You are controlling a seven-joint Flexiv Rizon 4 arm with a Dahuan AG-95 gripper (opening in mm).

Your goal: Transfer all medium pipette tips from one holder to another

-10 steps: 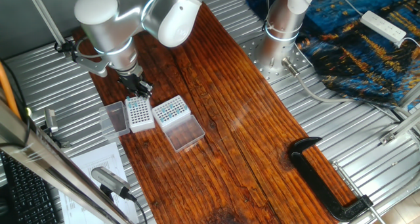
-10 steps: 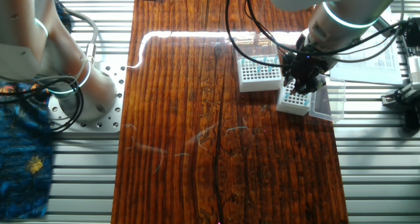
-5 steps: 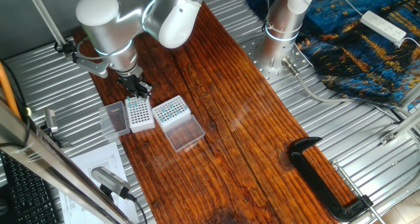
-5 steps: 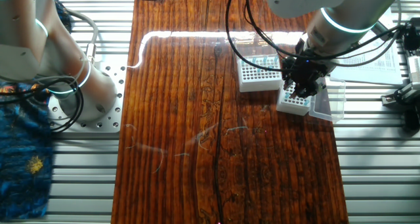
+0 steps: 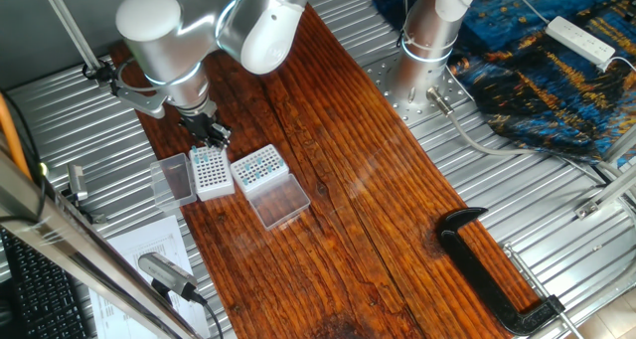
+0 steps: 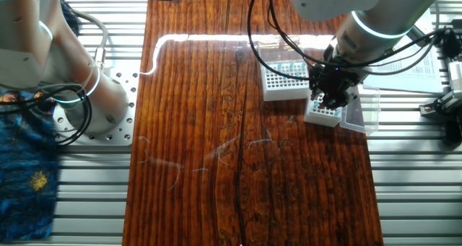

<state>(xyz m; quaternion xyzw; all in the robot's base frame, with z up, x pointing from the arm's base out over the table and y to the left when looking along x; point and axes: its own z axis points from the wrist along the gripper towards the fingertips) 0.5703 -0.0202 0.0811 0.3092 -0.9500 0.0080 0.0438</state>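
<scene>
The white-sided holder [image 5: 211, 171] stands on the wooden board with its smoky lid [image 5: 174, 180] folded open to the left. Beside it is the clear-sided holder [image 5: 258, 167], whose grid holds teal medium pipette tips [image 5: 260, 163] and whose clear lid [image 5: 279, 202] lies flat in front. My gripper [image 5: 213, 134] points down over the far edge of the white-sided holder [image 6: 323, 113]. In the other fixed view the gripper [image 6: 333, 96] covers much of that rack. Its dark fingers sit close together, and whether they hold a tip is too small to see. The clear-sided holder [image 6: 284, 78] is just left of it.
A black clamp [image 5: 492, 269] lies on the board's near right end. The arm's base [image 5: 425, 41] stands at the far right, beside a blue patterned cloth [image 5: 556, 71]. Papers [image 5: 149, 254] and a grey tool [image 5: 167, 274] lie left of the board.
The gripper has shifted very slightly over the white-sided holder. Both racks and their lids stay where they were.
</scene>
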